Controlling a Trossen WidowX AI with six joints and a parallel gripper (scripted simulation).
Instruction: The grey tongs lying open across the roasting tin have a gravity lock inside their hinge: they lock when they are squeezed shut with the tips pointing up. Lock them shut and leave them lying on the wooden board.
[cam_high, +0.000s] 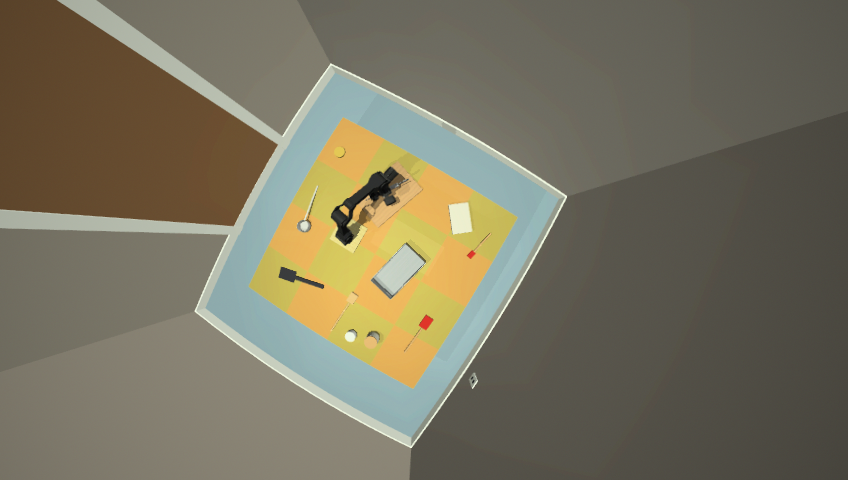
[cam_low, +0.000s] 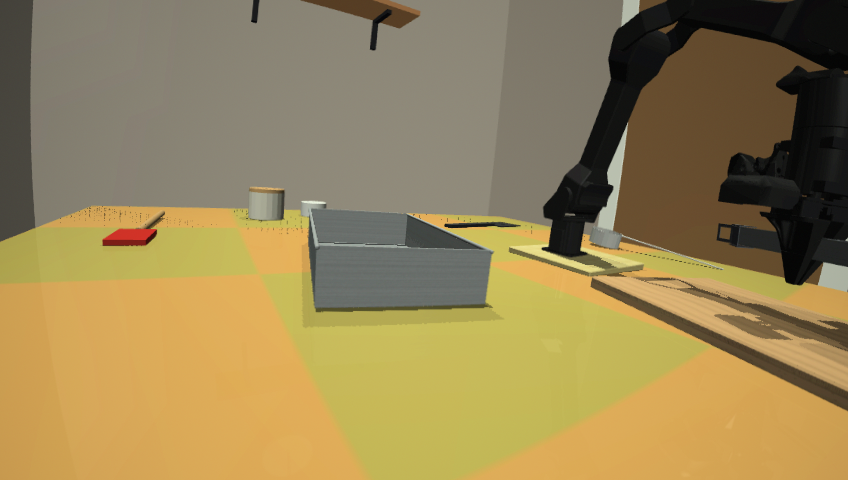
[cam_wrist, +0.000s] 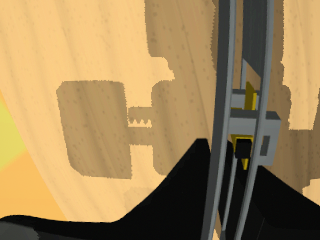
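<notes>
Below the claw (cam_high: 386, 189) (cam_low: 796, 279) (cam_wrist: 210, 148), we see open air between its tips and the wooden board (cam_high: 392, 211) (cam_low: 743, 333) (cam_wrist: 40, 30). The board's long edge runs diagonally across the tabletop (cam_high: 443, 273) (cam_low: 178, 356) (cam_wrist: 6, 135), and its near corner lies just beside the pale base plate (cam_high: 355, 247) (cam_low: 523, 251). Between the board and the roasting tin (cam_high: 379, 287) (cam_low: 401, 276) we have a strip of bare checkered surface, and the tin's upright walls stand apart from the arm (cam_high: 363, 193) (cam_low: 606, 124). On the far side of the base plate, the ladle (cam_high: 304, 226) (cam_low: 605, 237) lies well away from the board. The black turner (cam_high: 287, 274) (cam_low: 482, 224) is also well apart, nearer the tabletop's edge.

Our claw is clenched on the grey tongs (cam_high: 403, 183) (cam_low: 755, 236) (cam_wrist: 220, 100), which are up in the air over the board, touching neither it nor the tin. From outside, they look roughly level, with a squared open loop at one end. Up close, we see two long, slim grey arms nearly side by side, a narrow gap between them, and a slotted grey block with yellow and black parts at its middle. We cannot tell whether the lock has caught.
</notes>
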